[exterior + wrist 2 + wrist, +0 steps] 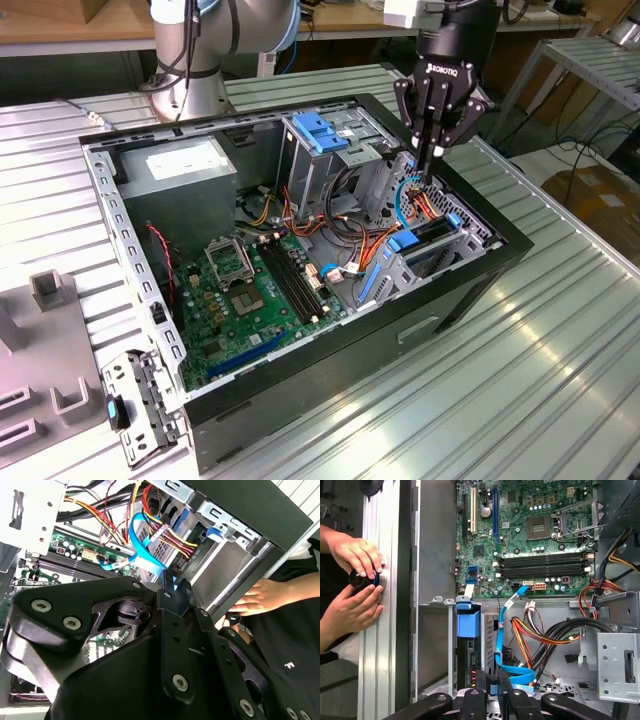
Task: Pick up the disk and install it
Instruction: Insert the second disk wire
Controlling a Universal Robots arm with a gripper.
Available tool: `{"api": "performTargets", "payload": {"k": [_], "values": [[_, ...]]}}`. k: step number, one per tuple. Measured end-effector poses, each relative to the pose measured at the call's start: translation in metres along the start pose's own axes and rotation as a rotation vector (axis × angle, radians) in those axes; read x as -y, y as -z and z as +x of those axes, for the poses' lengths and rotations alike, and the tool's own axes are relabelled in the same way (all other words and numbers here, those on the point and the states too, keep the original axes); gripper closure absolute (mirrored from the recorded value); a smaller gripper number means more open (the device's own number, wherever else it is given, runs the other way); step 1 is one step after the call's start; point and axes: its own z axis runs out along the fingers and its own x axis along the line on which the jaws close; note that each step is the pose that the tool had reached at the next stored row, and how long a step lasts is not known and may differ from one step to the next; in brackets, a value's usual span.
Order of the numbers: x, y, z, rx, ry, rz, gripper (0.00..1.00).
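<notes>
1. One open computer case lies on its side on the desk. Taking the exterior view from its left, grey fixture blocks come first, then the motherboard, then a tall drive cage topped by a blue bracket.
2. Further right, the disk sits in the lower bay at the case's far end. Its blue carrier handle faces up in the first wrist view.
3. Just above that bay, the end effector hangs with its fingers drawn together. A sliver of blue shows between the tips, and I cannot tell what it is.
4. Risk: the tips are down among loose wires and a blue data cable. Any pull or sideways motion could probably snag one and strain its connector.
5. Risk: the carrier could jam if pressed at a tilt against the bay rails.
6. Risk: a person's hands rest on a black knob on the desk beside the case, near the arm's working space.
7. Surface: ribbed, shiny metal, so the case may slide if pushed.
8. Room: a wooden bench stands behind, and a metal rack and cardboard boxes are at the exterior view's right.
</notes>
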Motion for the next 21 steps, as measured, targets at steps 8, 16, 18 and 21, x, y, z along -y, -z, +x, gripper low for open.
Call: {"api": "performTargets", "payload": {"k": [8, 16, 18, 21], "values": [[0.0006, -0.0084, -0.0032, -0.0292, -0.002, 0.0004, 0.76], [0.0009, -0.0126, -0.0043, -0.0765, -0.006, 0.0027, 0.84], [0.0009, -0.0133, -0.0046, -0.0762, -0.006, 0.0026, 0.84], [0.0010, -0.0147, -0.0050, -0.0762, -0.006, 0.0026, 0.84]]}}
